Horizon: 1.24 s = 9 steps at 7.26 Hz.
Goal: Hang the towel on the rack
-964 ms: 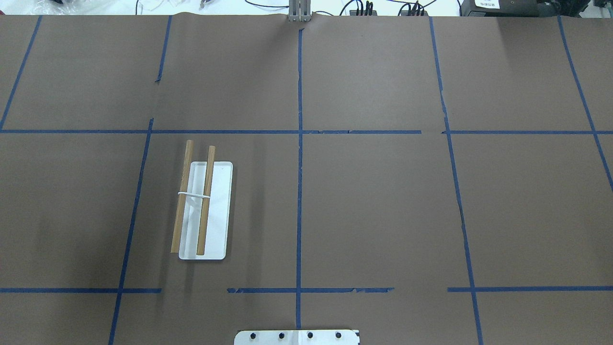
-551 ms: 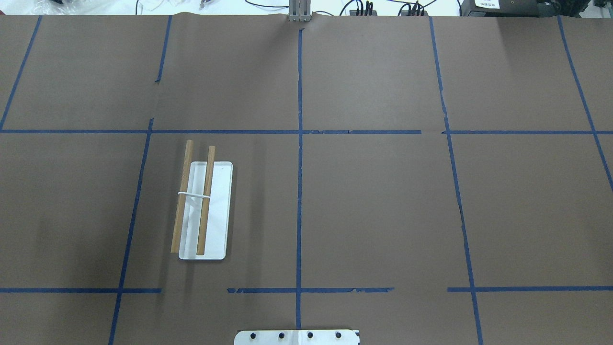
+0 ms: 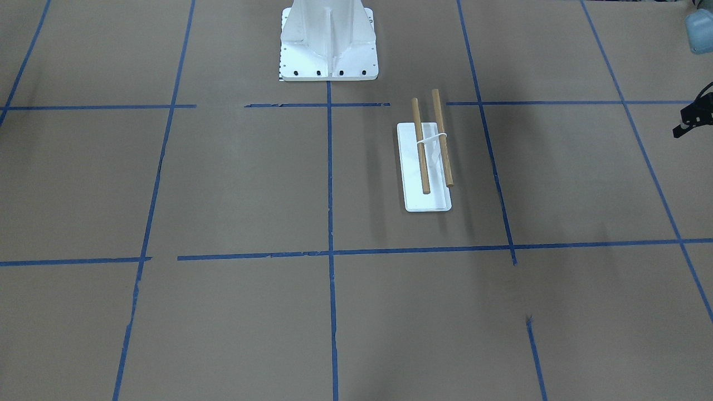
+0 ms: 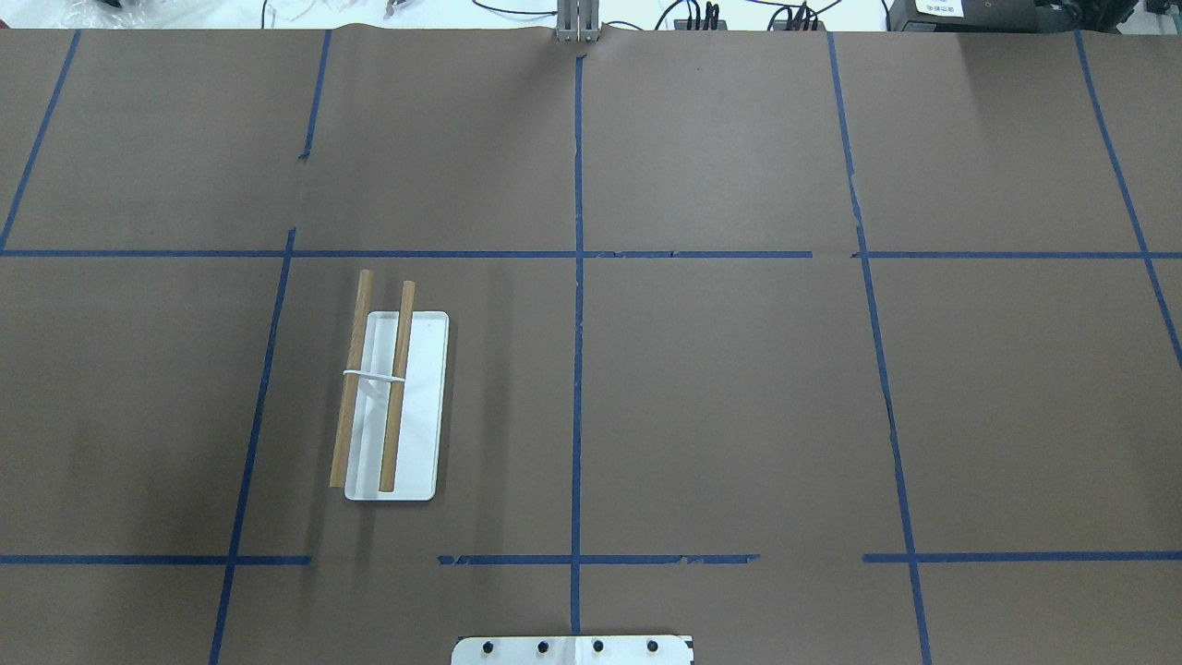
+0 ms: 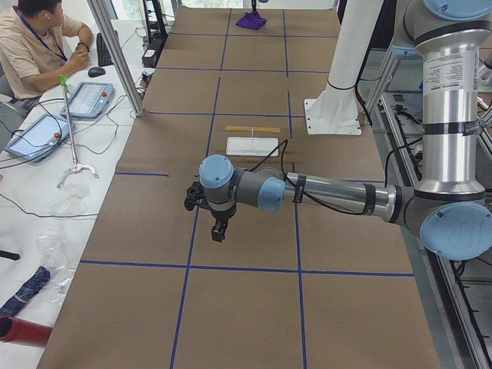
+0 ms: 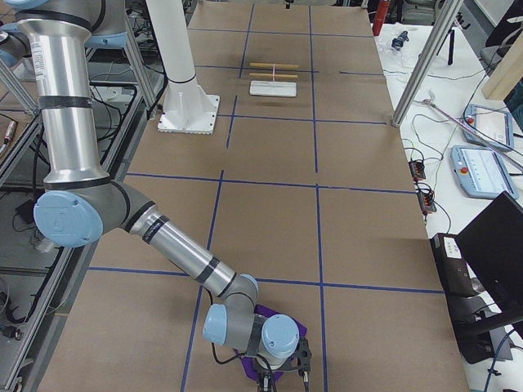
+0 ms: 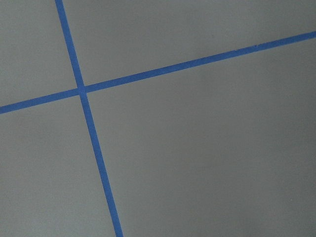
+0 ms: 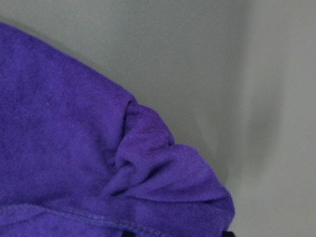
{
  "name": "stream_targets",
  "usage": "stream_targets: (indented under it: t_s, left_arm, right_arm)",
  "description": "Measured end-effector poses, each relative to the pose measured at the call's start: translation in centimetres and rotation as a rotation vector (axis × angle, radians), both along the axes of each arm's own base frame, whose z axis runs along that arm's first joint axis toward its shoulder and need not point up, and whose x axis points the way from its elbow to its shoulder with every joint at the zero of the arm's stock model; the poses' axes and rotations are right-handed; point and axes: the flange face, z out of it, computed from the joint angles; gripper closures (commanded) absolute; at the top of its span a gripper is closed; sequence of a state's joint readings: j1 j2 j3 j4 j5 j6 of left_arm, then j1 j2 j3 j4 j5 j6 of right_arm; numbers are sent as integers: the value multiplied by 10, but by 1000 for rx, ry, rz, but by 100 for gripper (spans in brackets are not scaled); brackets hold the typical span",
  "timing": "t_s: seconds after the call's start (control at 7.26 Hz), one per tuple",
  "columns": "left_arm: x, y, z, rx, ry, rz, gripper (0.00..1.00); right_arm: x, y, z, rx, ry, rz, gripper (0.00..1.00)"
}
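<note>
Right claw [image 6: 282, 377] is down low at the robot's right end of the tabletop [image 4: 739, 416], directly over the towel [image 6: 292, 328]. The purple cloth lies bunched beneath the wrist, and a soft fold of it fills most of the wrist camera. Is that claw wide or closed on the cloth? Can't tell from these views. Over to the left claw [image 5: 219, 233]: it hangs above bare brown tabletop, pointing down, near a crossing of blue tape [image 7: 94, 143], and its opening can't be read either. Meanwhile the rack [image 4: 420, 406] stands on the robot's left half, both wooden dowels [image 4: 403, 332] bare, well apart from the towel.
</note>
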<state>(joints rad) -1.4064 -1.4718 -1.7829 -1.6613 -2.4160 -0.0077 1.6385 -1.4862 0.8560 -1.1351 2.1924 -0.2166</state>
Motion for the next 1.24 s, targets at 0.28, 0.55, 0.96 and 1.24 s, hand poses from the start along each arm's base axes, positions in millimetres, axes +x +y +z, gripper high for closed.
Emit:
stream_targets:
  t_s: [0.28, 0.55, 0.96, 1.24]
  left_arm:
    - [-1, 2, 0, 0, 0, 0, 0]
    - [-1, 4, 0, -1, 0, 0, 0]
    - [-1, 4, 0, -1, 0, 0, 0]
    - [-1, 4, -1, 1, 0, 0, 0]
  right_arm:
    - [0, -1, -1, 3, 2, -2, 100]
    - [0, -6, -8, 23, 2, -2, 100]
    - [2, -19, -27, 79, 0, 3, 100]
    - [2, -31, -67, 167, -33, 16, 100]
